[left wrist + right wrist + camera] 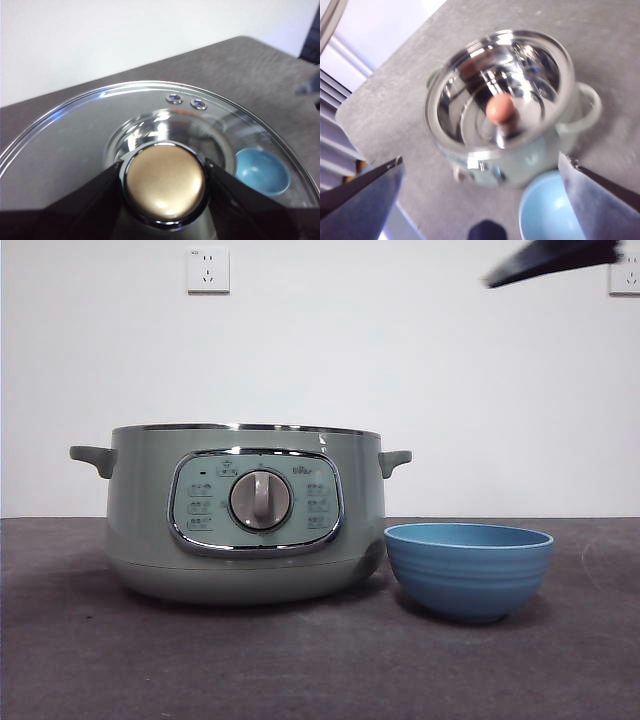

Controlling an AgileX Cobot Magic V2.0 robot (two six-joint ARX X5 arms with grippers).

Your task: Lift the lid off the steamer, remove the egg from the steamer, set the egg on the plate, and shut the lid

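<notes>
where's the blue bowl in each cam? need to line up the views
Front view: plate on the table, just right of the steamer.
Left wrist view: seen through the glass lid, beside the knob the left hand grips.
Right wrist view: cut off at the edge, below the steamer.
Shared landmark: the steamer.

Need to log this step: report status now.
Left gripper shut on lid knob, lid lifted. Right gripper open above steamer. Egg inside, nothing blocking.

The steamer (505, 107) stands uncovered, open from above to the egg (499, 108); the plate (468, 568) crowds its side.
</notes>
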